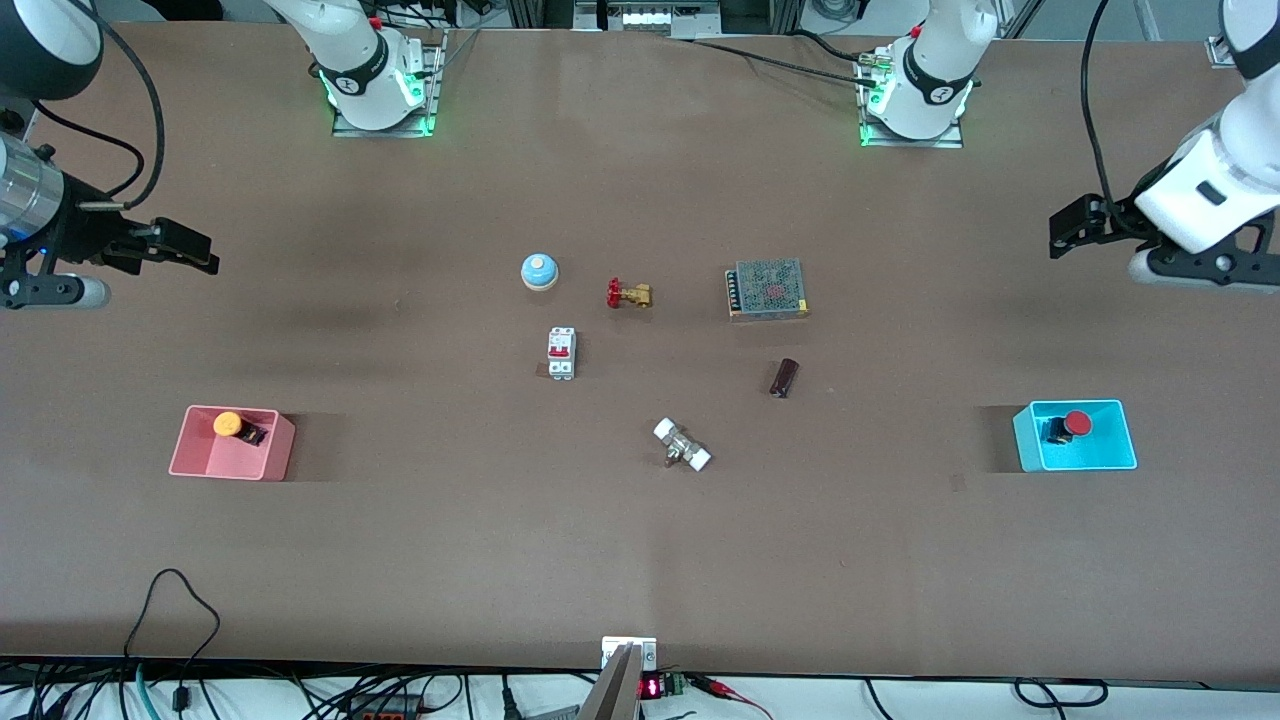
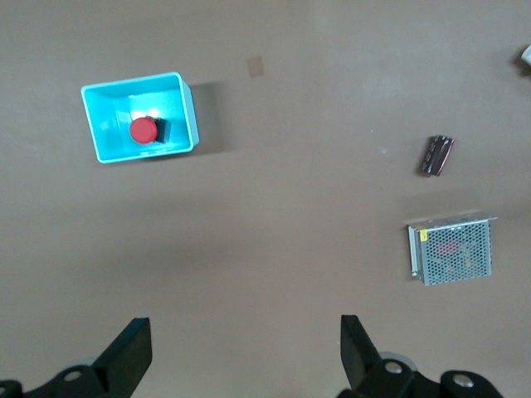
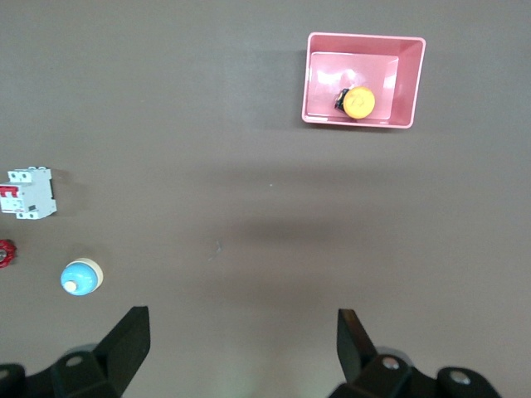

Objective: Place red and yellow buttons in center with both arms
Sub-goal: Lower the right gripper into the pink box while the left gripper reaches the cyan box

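The red button (image 1: 1077, 423) lies in a cyan bin (image 1: 1075, 458) toward the left arm's end of the table. It also shows in the left wrist view (image 2: 143, 130). The yellow button (image 1: 228, 424) lies in a pink bin (image 1: 225, 462) toward the right arm's end, and shows in the right wrist view (image 3: 359, 102). My left gripper (image 1: 1065, 235) is open and empty, up over bare table at its end (image 2: 246, 348). My right gripper (image 1: 200, 255) is open and empty, up over bare table at its end (image 3: 242, 344). The brown table center (image 1: 650, 375) is bare between small parts.
Around the center lie a blue-domed bell (image 1: 539, 271), a brass valve with a red handle (image 1: 628, 294), a white breaker (image 1: 561, 353), a mesh-topped metal box (image 1: 767, 289), a dark cylinder (image 1: 784, 378) and a white-capped fitting (image 1: 682, 445).
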`<move>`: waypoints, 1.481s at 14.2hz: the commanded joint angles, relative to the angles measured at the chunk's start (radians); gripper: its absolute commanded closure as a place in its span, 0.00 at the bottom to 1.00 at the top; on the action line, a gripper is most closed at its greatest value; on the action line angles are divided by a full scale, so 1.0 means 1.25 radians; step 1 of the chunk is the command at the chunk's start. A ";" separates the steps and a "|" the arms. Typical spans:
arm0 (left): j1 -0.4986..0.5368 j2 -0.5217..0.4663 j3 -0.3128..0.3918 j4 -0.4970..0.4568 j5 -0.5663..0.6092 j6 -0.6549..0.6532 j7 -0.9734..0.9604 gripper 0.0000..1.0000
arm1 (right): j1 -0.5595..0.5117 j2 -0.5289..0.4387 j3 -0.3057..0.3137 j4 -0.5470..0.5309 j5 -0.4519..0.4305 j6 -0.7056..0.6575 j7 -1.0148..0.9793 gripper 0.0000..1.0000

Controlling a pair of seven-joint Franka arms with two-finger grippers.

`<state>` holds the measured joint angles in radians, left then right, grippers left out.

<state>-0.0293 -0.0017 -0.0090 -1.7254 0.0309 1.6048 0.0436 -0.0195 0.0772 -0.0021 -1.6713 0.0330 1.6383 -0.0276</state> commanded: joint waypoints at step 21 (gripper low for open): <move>0.205 0.476 0.017 0.027 0.010 0.540 0.174 0.00 | -0.105 0.402 0.000 0.015 -0.073 0.539 -0.072 0.00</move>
<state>0.2235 0.6258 0.0153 -1.6169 0.0355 2.2209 0.2429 -0.1343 0.5608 -0.0075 -1.6659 -0.0571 2.2931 -0.0935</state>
